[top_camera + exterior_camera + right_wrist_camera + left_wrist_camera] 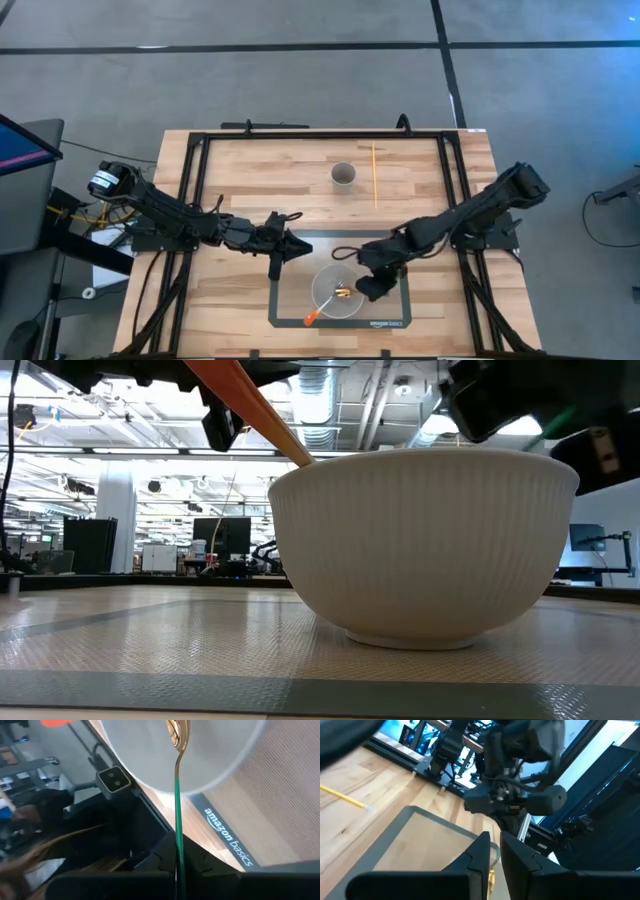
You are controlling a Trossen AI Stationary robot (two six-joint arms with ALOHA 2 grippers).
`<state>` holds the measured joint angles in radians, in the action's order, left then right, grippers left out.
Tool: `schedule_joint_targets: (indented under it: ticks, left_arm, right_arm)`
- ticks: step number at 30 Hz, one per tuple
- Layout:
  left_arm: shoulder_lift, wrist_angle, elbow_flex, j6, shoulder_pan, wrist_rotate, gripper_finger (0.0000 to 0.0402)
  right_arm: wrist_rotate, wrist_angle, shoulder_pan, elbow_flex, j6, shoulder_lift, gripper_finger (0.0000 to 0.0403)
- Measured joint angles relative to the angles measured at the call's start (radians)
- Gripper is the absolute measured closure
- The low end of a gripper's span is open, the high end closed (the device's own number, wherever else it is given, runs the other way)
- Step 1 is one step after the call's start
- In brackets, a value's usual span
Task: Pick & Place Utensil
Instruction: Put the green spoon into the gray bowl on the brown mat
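A white ribbed bowl (335, 290) (420, 540) stands on the grey-edged mat (290, 300). An orange-handled utensil (313, 317) (250, 405) leans on the bowl's rim, its handle sticking out toward the near edge. My right gripper (368, 290) (177, 865) is at the bowl's right side, shut on a green-handled utensil (178, 805) whose gold head (176, 731) (340, 293) is over the bowl's inside. My left gripper (276, 266) (495, 850) hovers left of the bowl, fingers shut and holding nothing. My right gripper pinches the green handle (178, 851) between its two fingers, which lie along it. It comes from the table's right, slanting down toward the bowl. The handle runs straight out past the fingertips, with the gold head over the bowl's inside; whether the head touches the bowl I cannot tell.
A small grey cup (343, 176) stands upright toward the far edge, with a thin yellow stick (374, 176) (345, 796) lying on the wood to its right. A black frame (300, 133) borders the table. Bare wood lies between the cup and the mat.
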<state>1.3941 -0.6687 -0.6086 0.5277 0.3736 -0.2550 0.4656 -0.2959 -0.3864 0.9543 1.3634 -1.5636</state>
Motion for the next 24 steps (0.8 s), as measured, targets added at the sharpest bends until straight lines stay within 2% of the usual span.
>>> schedule_joint_targets:
  ticks: [3, 9, 19, 24]
  left_arm:
    - [0.000, 0.005, 0.000, 0.000, 0.009, 0.000, 0.0357]
    - [0.000, 0.018, 0.000, 0.000, 0.026, -0.001, 0.0357]
    - [0.000, 0.018, 0.000, 0.000, 0.034, -0.002, 0.0357]
    - [0.000, 0.022, 0.000, 0.000, 0.034, -0.002, 0.0357]
  right_arm:
    - [0.032, 0.049, 0.035, 0.000, -0.001, -0.016, 0.0403]
    - [0.038, 0.035, 0.087, 0.000, 0.000, -0.016, 0.0403]
    - [0.072, 0.058, 0.096, 0.000, 0.018, -0.093, 0.0403]
    - [0.066, 0.067, 0.101, 0.000, 0.002, -0.093, 0.0403]
